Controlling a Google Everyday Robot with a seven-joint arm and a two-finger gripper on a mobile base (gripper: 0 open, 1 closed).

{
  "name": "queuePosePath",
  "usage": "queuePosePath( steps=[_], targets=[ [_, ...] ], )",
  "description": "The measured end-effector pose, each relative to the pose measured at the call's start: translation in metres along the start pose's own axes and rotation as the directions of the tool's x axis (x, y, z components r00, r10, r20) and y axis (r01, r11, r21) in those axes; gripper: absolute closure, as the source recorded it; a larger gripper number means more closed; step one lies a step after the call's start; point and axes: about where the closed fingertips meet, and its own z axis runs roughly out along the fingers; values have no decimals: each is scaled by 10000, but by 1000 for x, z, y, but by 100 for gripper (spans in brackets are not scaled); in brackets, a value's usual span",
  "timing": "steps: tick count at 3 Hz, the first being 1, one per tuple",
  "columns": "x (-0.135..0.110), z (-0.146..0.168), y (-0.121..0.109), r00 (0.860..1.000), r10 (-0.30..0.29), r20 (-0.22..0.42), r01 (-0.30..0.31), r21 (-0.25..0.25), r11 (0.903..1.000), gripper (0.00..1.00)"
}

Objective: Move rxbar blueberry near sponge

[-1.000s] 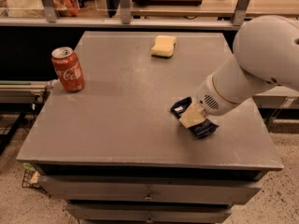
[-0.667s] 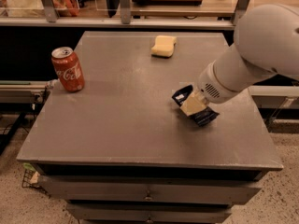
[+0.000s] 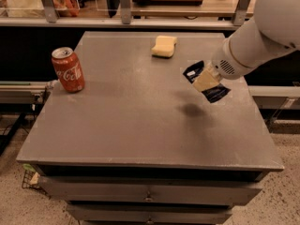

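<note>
The rxbar blueberry, a flat dark navy wrapper, hangs in the air above the right half of the grey table, with its shadow below it on the table top. My gripper is shut on the bar's middle, its cream fingers across the wrapper, with the white arm coming in from the upper right. The sponge, a pale yellow block, lies near the table's back edge, to the upper left of the gripper and apart from it.
A red Coca-Cola can stands upright at the table's left side. A shelf with rails and posts runs behind the table. Drawers sit below the table's front edge.
The gripper has lifted the bar off the table and carried it up and back, toward the sponge. The sponge and the can have not moved.
</note>
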Motion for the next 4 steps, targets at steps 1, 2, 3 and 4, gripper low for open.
queuePosePath(
  steps=[1, 2, 3, 4],
  targets=[
    [0, 0, 0, 10000, -3, -1, 3, 0, 10000, 100],
    [-24, 23, -29, 9977, -6, 682, -5, 155, 9999, 100],
    [-52, 47, -62, 9912, 82, 1321, -91, 59, 9999, 100],
    [-76, 76, -84, 9855, 276, 1674, -248, -192, 9995, 100]
  ],
)
